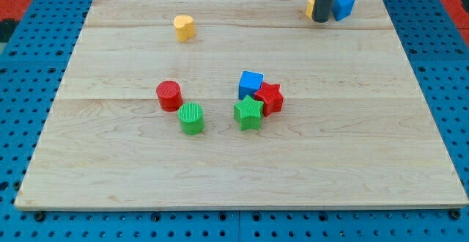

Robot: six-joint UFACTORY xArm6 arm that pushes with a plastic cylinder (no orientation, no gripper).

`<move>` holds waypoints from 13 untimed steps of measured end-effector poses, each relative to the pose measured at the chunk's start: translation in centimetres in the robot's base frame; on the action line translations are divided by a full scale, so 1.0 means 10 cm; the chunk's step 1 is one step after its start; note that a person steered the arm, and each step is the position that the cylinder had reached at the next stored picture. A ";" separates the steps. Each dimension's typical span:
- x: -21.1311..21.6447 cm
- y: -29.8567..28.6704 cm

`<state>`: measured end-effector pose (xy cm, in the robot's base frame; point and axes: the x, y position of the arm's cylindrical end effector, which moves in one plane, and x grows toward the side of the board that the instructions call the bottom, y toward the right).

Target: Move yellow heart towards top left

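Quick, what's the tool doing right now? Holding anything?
Tool: a bare rod, nothing to open or close, holding nothing. My tip is at the view's top right, between a yellow block and a blue block, far from the yellow heart.

text: none readable | labels: none | numbers: none

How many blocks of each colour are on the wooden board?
Yellow: 2, the yellow heart and a yellow block half hidden behind my tip.
Blue: 2, a blue cube and a blue block at the view's top right.
Red: 2, a red cylinder and a red star.
Green: 2, a green cylinder and a green star.
Total: 8
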<state>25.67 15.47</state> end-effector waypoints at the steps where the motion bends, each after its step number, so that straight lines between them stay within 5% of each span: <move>1: 0.19 -0.18; 2: 0.52 -0.40; 6: 0.67 -0.95; 7: 0.68 -1.81; 13: 0.39 -2.65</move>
<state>29.58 -11.01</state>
